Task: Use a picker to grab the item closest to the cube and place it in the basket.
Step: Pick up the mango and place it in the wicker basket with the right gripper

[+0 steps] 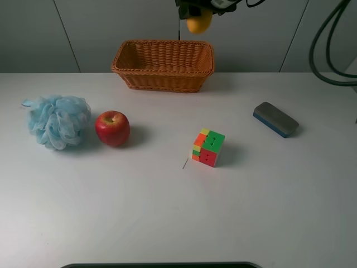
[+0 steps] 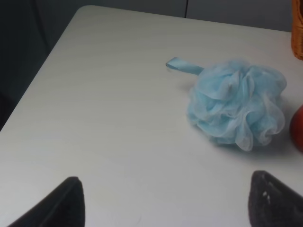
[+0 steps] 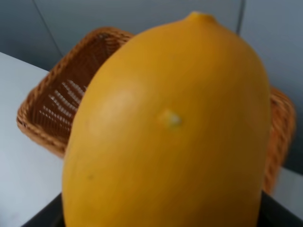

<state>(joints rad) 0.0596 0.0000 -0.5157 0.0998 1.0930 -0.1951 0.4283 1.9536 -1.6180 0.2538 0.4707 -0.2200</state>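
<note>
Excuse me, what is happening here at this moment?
The right end effector holds the smooth orange-yellow oblong fruit in the air, roughly over the rectangular woven wicker basket, not yet released. The left end effector hangs open above the white table, near the fluffy light-blue bath sponge. The small multicoloured puzzle cube and the red apple rest on the table.

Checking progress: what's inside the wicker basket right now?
Only bare weave shows inside the basket. The fruit hangs above its far rim, held by the right gripper. The front wall hides part of the floor.

Woven wicker basket [image 1: 163,67]; smooth mango [image 3: 165,132]
</note>
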